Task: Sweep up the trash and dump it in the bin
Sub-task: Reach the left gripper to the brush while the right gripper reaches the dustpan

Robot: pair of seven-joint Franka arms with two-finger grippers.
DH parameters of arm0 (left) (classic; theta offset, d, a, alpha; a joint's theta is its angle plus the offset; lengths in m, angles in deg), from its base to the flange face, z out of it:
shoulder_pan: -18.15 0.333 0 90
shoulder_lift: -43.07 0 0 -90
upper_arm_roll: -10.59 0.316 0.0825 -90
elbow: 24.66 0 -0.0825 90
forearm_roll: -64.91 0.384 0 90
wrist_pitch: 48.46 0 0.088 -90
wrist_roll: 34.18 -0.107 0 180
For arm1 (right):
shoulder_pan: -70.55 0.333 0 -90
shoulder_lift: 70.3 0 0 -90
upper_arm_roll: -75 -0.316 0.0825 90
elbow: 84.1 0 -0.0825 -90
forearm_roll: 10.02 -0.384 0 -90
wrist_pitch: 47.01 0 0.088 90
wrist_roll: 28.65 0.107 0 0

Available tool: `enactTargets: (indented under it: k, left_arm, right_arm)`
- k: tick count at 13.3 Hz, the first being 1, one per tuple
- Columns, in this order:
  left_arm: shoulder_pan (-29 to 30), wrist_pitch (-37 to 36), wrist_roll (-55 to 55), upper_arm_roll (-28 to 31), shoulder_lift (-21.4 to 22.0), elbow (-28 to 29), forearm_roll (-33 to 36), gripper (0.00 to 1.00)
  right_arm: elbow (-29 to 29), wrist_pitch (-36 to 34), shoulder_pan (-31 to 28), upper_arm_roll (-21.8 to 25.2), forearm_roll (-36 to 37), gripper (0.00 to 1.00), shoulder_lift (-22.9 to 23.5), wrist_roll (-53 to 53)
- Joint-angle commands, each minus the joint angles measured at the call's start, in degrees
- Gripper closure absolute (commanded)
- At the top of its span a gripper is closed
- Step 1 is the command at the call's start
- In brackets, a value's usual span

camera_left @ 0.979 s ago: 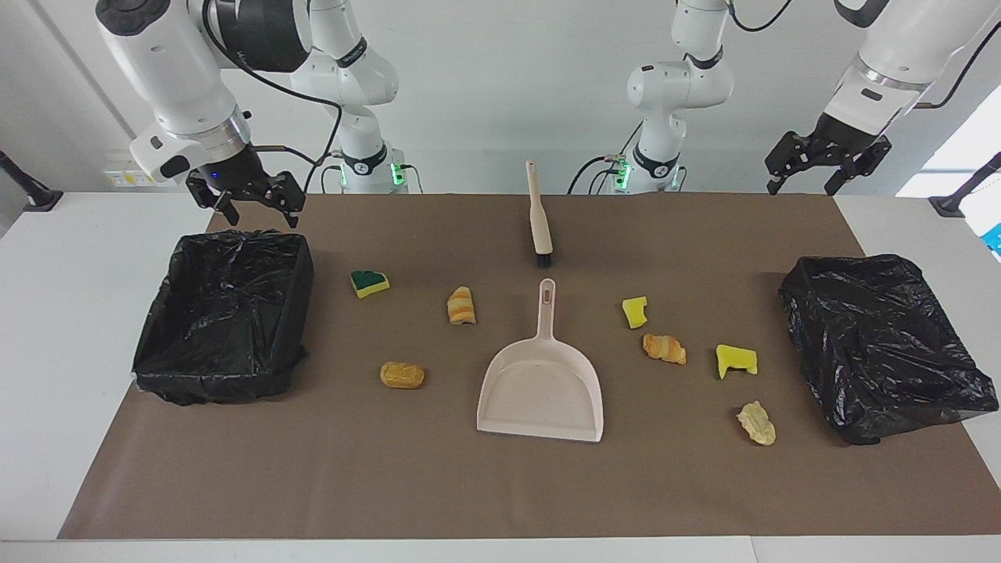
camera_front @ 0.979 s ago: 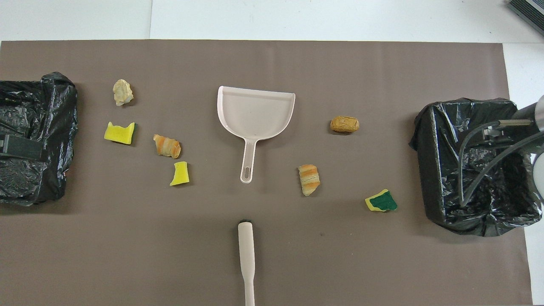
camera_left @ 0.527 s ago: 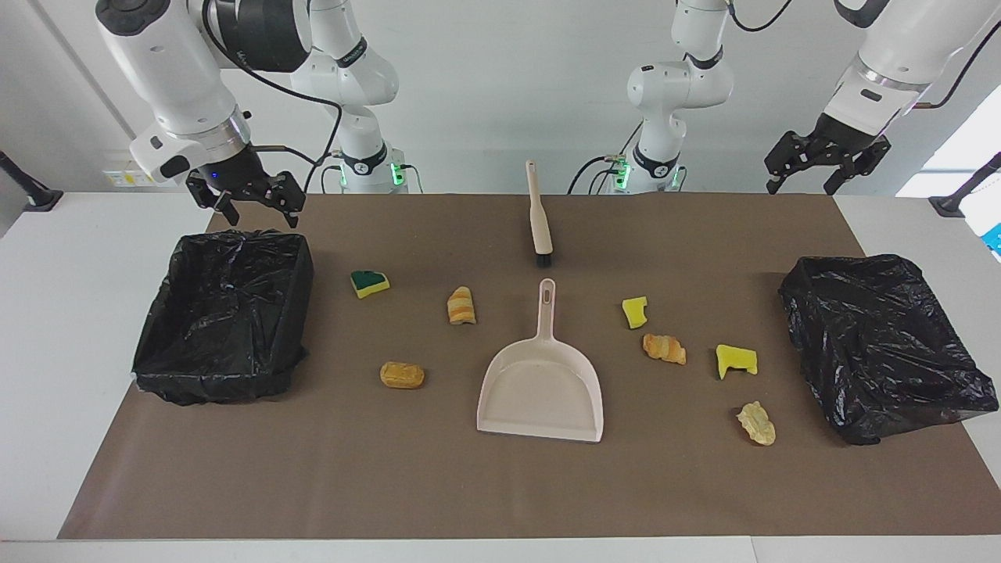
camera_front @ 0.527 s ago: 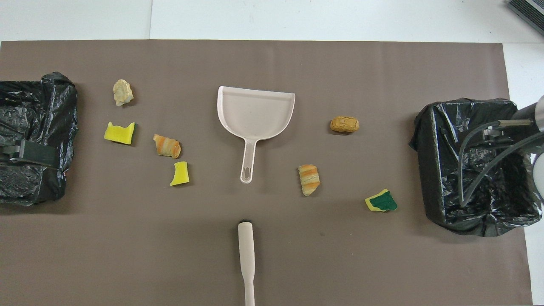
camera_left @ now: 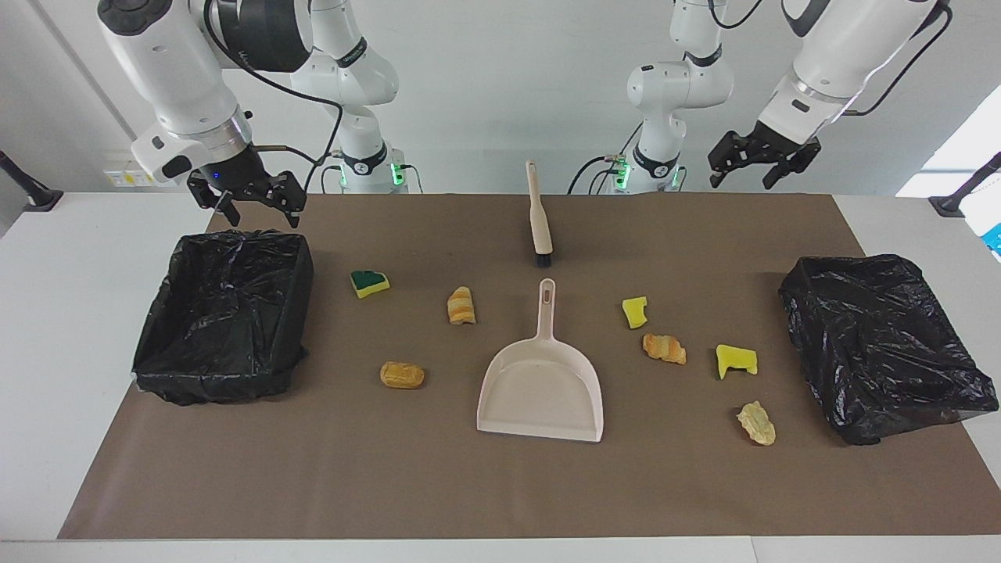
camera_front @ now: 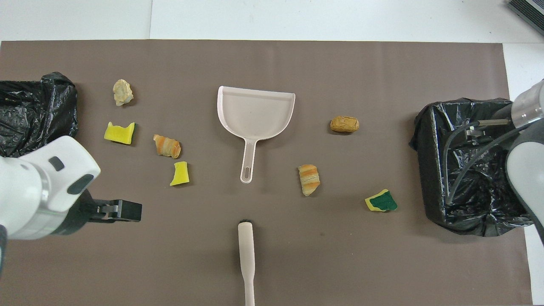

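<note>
Looks like a robotics lab; two white arms [camera_left: 180, 70] bolted by a bare table [camera_left: 70, 313]; plain walls, loose cables.

Overhead: dustpan [camera_front: 256, 112] at mid-counter, handle toward the robots; brush [camera_front: 246, 259] at the near edge. Seven trash scraps [camera_front: 308, 179] lie scattered on the brown mat [camera_front: 297, 263]. A black-lined bin [camera_front: 467, 170] sits at each end of the counter. Left gripper [camera_front: 123, 211] over bare mat, empty. Right arm [camera_front: 525, 170] over its end's bin
</note>
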Motion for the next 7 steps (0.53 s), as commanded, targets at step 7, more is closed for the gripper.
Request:
enactTargets:
  k: [7]
  left_arm:
    - [-0.5,17.2,21.5,-23.6,6.1,17.8,-8.4,0.00]
  right_arm:
    - [-2.2,10.1,8.5,-0.9,-0.7,0.00,10.9,5.3]
